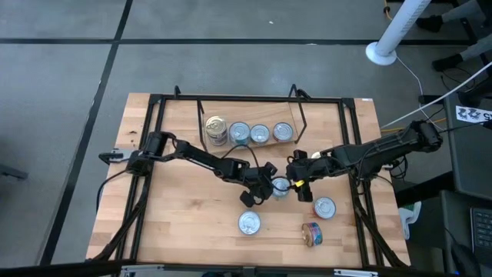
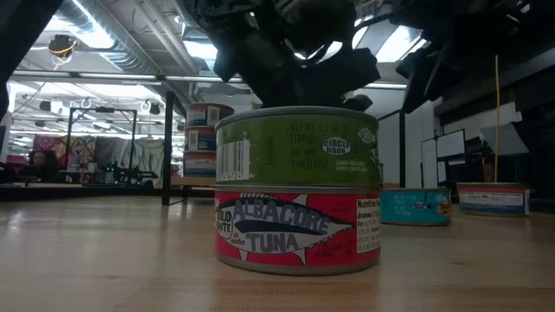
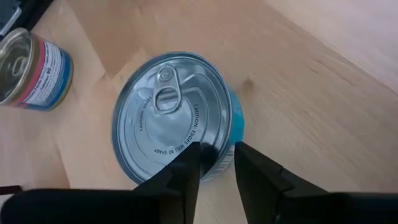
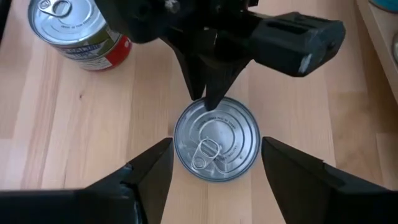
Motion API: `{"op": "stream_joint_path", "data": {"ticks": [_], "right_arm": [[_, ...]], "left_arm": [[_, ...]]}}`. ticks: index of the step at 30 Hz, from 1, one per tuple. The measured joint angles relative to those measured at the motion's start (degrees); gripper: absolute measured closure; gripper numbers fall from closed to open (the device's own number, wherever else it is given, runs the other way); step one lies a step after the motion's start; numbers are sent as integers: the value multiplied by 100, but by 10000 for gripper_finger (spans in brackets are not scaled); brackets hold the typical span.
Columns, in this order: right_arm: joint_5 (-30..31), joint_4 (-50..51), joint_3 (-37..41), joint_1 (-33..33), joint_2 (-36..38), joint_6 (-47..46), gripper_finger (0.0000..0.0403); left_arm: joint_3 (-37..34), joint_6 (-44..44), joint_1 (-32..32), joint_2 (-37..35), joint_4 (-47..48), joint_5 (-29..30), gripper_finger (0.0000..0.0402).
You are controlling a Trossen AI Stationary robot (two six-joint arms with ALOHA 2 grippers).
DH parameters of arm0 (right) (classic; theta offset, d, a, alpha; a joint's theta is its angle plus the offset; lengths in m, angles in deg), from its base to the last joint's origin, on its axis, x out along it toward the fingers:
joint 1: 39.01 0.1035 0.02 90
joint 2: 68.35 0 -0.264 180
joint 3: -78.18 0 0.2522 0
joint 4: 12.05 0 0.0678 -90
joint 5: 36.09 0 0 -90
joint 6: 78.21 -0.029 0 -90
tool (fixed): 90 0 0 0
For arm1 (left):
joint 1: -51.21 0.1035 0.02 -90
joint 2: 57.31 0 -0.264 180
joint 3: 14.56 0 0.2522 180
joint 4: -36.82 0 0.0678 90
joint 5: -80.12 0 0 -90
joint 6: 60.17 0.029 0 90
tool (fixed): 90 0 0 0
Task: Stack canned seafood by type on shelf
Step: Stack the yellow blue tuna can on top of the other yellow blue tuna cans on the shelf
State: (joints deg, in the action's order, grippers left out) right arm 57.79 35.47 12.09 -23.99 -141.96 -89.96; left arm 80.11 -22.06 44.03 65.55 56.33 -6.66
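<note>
The blue tin (image 3: 177,118), rim between the left end effector's closing fingers, sits below the right end effector's (image 4: 214,165) open fingers.

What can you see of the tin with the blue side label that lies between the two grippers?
The tin with the blue side label is a short round can standing upright on the wooden tabletop, near its middle. Its silver lid looks like metal and is unopened, with a pull ring lying flat. The left gripper has its narrow-set fingers at the rim, one over the lid and one outside the wall. The right gripper hangs above with its fingers spread to either side, not touching.
</note>
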Motion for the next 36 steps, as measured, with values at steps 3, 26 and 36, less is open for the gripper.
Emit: {"op": "stream_joint_path", "data": {"ticks": [3, 26, 36], "right_arm": [[0, 0, 0, 0, 0, 0, 159], [-155, 385, 0, -1, -34, 35, 159], [993, 334, 57, 649, -524, 858, 159]], "left_arm": [[2, 16, 2, 51, -90, 2, 312], [119, -987, 0, 93, 3, 157, 399], [317, -2100, 7, 110, 228, 125, 401]]}}
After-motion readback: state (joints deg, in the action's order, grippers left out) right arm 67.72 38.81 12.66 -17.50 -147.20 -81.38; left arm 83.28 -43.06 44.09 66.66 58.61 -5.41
